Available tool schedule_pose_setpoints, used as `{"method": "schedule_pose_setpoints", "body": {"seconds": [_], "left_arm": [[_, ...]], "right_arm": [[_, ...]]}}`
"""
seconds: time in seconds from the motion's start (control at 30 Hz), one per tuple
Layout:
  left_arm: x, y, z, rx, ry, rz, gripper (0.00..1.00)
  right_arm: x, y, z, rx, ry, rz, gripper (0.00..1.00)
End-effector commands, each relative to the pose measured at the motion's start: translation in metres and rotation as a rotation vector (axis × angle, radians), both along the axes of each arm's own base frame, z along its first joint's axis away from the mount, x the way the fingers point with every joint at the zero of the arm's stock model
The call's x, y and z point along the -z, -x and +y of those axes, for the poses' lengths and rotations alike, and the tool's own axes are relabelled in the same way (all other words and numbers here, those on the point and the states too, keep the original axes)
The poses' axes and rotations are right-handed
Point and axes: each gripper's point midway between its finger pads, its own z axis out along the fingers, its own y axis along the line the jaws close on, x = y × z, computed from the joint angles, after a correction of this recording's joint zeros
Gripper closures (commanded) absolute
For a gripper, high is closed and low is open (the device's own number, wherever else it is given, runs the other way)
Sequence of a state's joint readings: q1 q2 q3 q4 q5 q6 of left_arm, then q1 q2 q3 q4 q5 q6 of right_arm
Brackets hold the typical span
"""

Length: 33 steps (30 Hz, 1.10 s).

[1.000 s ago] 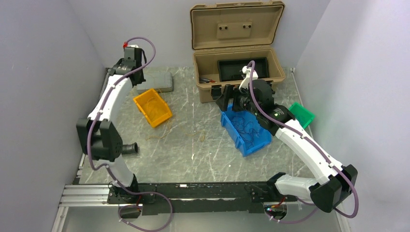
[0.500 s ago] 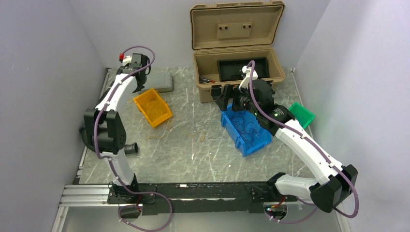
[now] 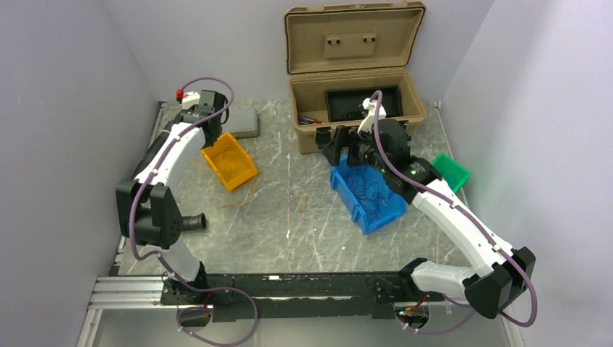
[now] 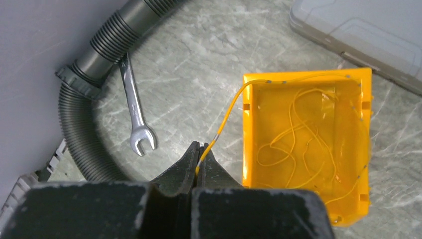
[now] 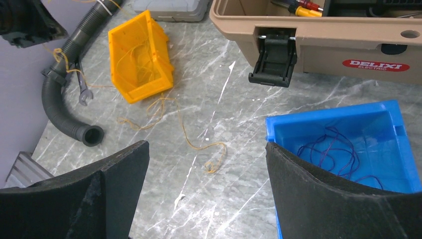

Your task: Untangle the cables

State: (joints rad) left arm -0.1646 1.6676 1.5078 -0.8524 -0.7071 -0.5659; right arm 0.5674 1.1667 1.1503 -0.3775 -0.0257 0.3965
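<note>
Cable [image 4: 225,118] (thin, yellow) clamped in left gripper [image 4: 200,150] trails into yellow bin [image 4: 245,149].

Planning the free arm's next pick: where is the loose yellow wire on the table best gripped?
Probably the single straight stretch of the yellow wire, short of its curled end, from straight above with jaws across it: it lies flat on the table.
</note>
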Motion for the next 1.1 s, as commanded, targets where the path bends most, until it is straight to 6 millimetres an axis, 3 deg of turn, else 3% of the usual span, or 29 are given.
{"method": "schedule_pose_setpoints", "body": {"seconds": [0.0, 0.4, 0.7, 1.07], "left_arm": [[0.012, -0.005, -0.008, -0.040, -0.022, 0.043, 1.00], [0.055, -0.023, -0.030, -0.060, -0.007, 0.166, 1.00], [0.090, -0.049, -0.055, 0.029, 0.087, 0.189, 1.00], [0.122, -0.063, -0.074, 0.117, 0.172, 0.230, 1.00]], "right_arm": [[-0.022, 0.002, -0.002, 0.013, -0.044, -0.066, 0.11], [-0.022, 0.004, -0.013, 0.051, -0.019, -0.076, 0.11], [-0.024, 0.004, -0.014, 0.056, -0.017, -0.078, 0.11], [-0.026, 0.005, -0.018, 0.064, -0.006, -0.078, 0.11]]}}
